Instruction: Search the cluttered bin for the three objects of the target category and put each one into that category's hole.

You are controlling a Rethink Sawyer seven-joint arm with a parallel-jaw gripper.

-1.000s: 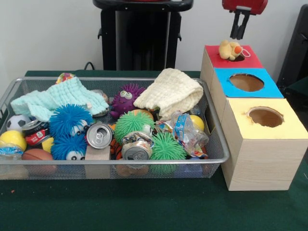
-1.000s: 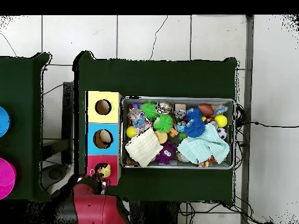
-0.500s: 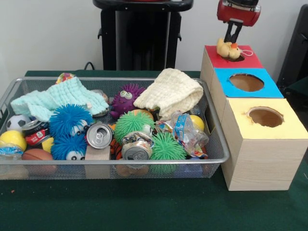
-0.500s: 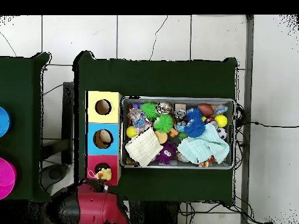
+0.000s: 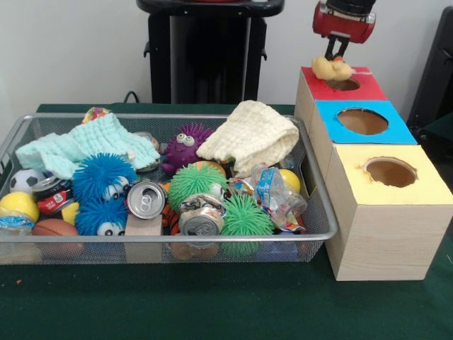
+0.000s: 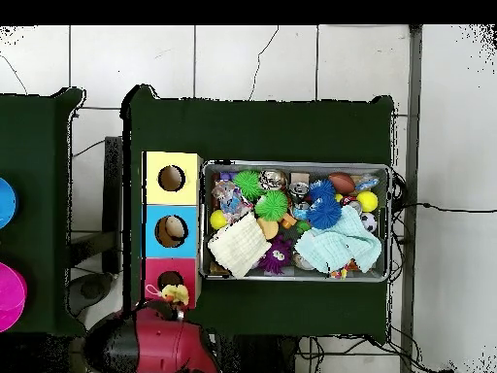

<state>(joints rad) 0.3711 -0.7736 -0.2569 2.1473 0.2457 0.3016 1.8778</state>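
Since the earlier frame the yellow duck (image 5: 331, 68) had shifted off the red box's hole (image 5: 345, 84) toward its far edge, arm hanging upright above, closed pincer (image 5: 335, 56) touching the duck.

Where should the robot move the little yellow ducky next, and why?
Probably bring the small yellow plush duck back over the round hole in the red-topped box and lower it. It lies at the box's far edge, beside the hole rather than above it. The duck is not gripped.
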